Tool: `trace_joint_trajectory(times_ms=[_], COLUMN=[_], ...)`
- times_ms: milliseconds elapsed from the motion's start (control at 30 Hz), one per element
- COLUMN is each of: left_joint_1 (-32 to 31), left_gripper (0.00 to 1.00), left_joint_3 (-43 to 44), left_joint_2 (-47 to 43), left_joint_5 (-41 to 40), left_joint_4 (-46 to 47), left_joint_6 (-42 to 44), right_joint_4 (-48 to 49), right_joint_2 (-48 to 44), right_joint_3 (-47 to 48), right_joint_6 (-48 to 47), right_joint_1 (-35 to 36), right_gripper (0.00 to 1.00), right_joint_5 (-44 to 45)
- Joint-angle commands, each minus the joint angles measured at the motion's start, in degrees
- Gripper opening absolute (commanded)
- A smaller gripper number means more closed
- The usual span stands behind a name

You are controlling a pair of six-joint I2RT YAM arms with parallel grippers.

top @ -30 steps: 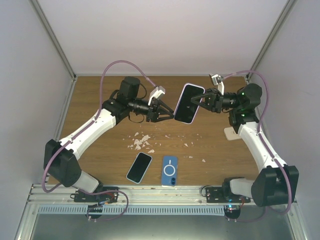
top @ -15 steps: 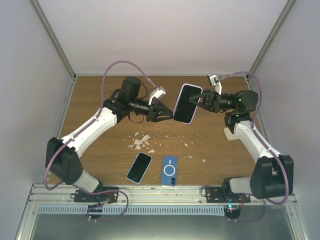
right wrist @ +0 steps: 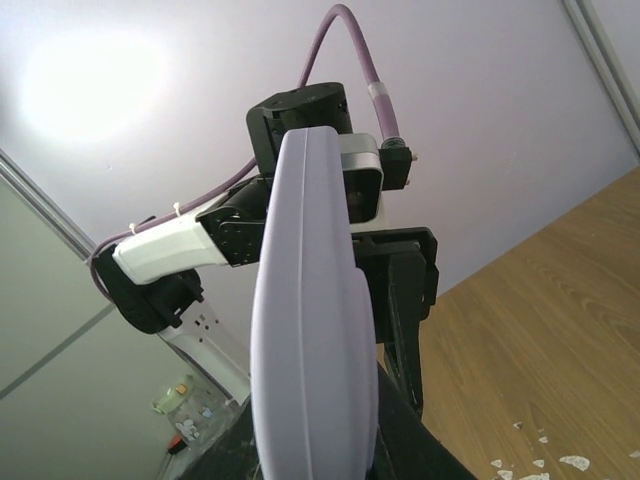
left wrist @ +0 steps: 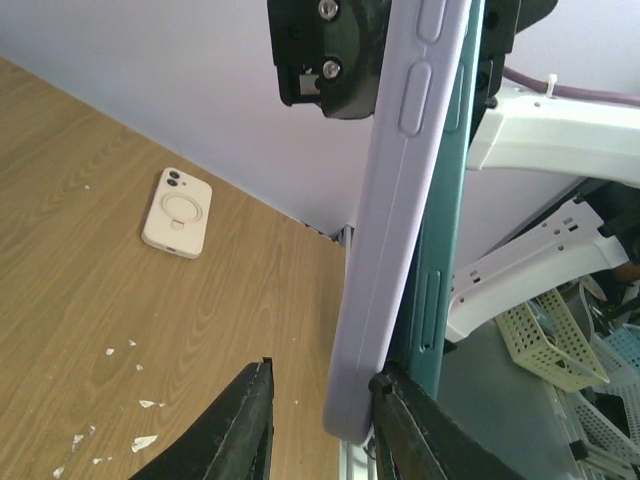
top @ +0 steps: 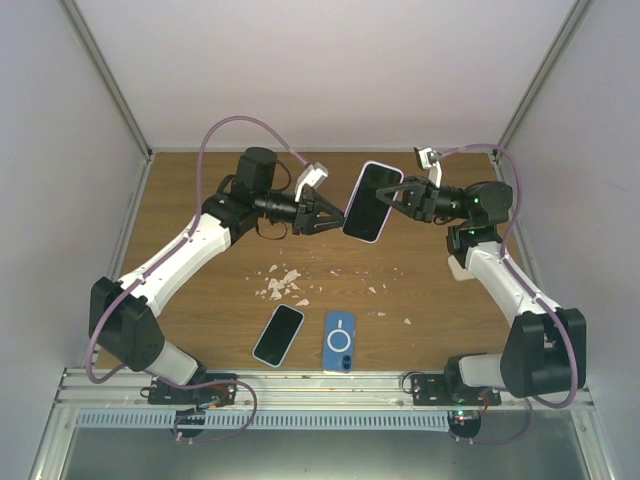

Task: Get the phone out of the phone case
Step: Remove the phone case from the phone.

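Left tool (top: 337, 216) nearer, case (top: 367, 203) apparently between fingers (left wrist: 245, 425)

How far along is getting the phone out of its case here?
Done: the phone, in its lavender case, is held off the table by the right gripper. In hand: the left gripper has open fingers straddling the case's free end, not yet clamped. Left: the phone's teal edge sits flush against the case, so all the separating remains.
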Motion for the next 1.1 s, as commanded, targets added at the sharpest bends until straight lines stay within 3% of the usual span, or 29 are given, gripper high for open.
trace_joint_trajectory(times_ms=[0,500,1067], left_joint_1=[-0.32,-1.61,-2.10], left_gripper=[0.28,0.29,0.25], left_joint_3=[1.24,0.84,-5.31], left_joint_2=[1.92,3.49,1.95], left_joint_5=[-12.79,-3.28,3.59], left_joint_4=[13.15,23.79,34.37], left_joint_6=[-3.47,-10.72,-21.28], right_joint_4=[4.06,6.91,-3.21], right_joint_2=[-0.24,2.84,5.54], right_joint_3=[-0.43,-0.16,1.66], right_joint_6=[5.39,6.90,-1.09], right_joint_1=[7.38,10.48,11.54], right_gripper=[0.01,0.00,0.01], right_joint_5=[-7.05,-6.19,-6.42])
